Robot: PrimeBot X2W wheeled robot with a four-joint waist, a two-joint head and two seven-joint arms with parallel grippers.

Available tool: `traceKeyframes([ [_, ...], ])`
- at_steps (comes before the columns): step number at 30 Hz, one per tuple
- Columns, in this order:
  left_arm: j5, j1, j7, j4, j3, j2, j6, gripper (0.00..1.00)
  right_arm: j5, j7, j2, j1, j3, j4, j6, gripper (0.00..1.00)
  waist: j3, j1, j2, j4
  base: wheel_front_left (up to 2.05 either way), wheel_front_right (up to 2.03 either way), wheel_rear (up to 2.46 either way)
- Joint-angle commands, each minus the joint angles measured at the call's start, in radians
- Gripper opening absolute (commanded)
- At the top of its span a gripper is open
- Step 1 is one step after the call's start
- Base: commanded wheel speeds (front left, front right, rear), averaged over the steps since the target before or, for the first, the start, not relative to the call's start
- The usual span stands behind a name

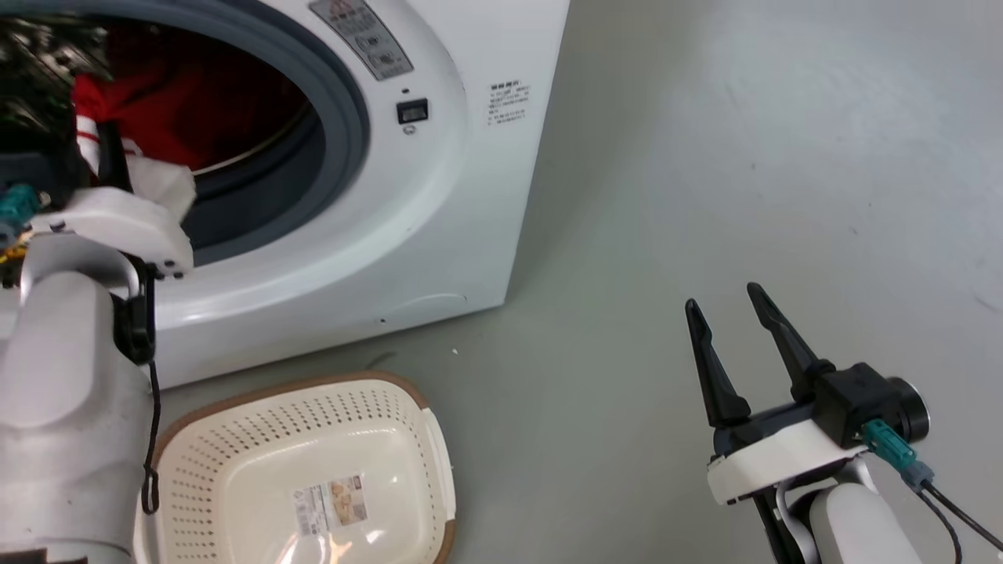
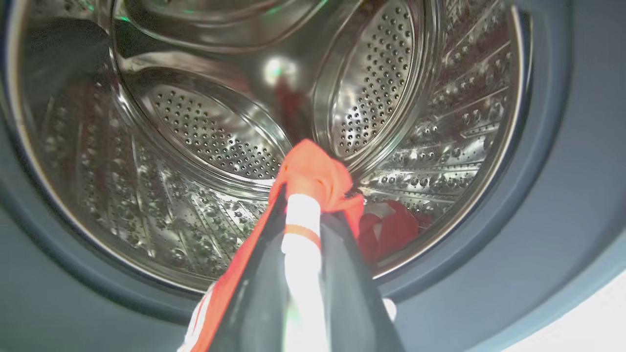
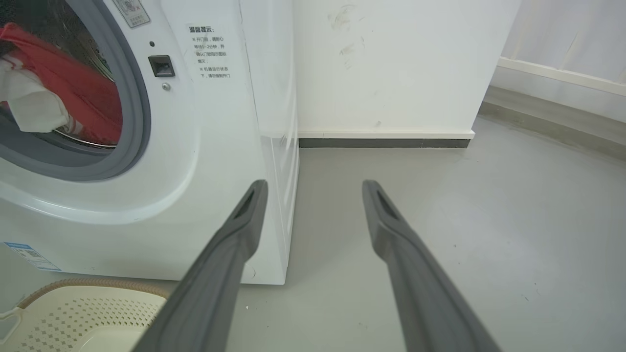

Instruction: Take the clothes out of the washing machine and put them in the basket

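Left wrist view | our left end effector [image 2: 304,211] clamps the clothes [image 2: 313,168] by a striped hem, within the washing machine [image 2: 210,137] | soft, light, limp; we judge bunched folds hold best | right end effector [image 1: 722,298] spread wide.

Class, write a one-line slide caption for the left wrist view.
Left gripper shut on a red, white-striped garment before the steel drum, where more red cloth lies.

I'm driving in what looks like a bare laundry corner: white front-loading washing machine [image 1: 439,204] straight on a plain grey floor [image 1: 744,172], scuffed white wall [image 3: 391,63] with dark skirting [image 3: 381,143], plastic basket [image 1: 313,407] alongside.
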Motion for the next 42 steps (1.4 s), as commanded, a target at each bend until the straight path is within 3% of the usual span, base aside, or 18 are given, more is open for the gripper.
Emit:
traceKeyframes([
  [1,-0.004,0.025,-0.007,-0.018,0.003,-0.005,-0.002,0.00,-0.004,-0.002,0.001,0.019,-0.005,0.006,-0.001,1.00,-0.053,0.0001,0.0000,0.034,0.00,0.00,0.00],
  [16,-0.035,0.249,0.020,-0.263,-0.005,-0.059,-0.017,0.00,-0.026,0.027,0.001,0.120,-0.062,-0.013,-0.001,1.00,-0.202,0.0001,0.0000,0.134,0.00,0.00,0.00],
  [32,-0.024,0.584,0.150,-0.838,-0.057,-0.107,0.070,0.00,-0.045,0.055,0.001,0.151,-0.081,-0.054,-0.001,1.00,-0.215,0.0001,0.0000,0.216,0.00,0.00,0.00],
  [37,-0.048,0.693,0.192,-0.870,-0.085,-0.137,0.083,0.00,-0.045,0.060,0.001,0.144,-0.082,-0.067,-0.001,1.00,-0.196,0.0001,0.0000,0.228,0.00,0.00,0.00],
  [42,-0.088,0.763,0.190,-0.769,-0.107,-0.174,0.075,0.00,-0.042,0.061,0.001,0.122,-0.070,-0.077,-0.001,1.00,-0.159,0.0001,0.0000,0.222,0.00,0.00,0.00],
])
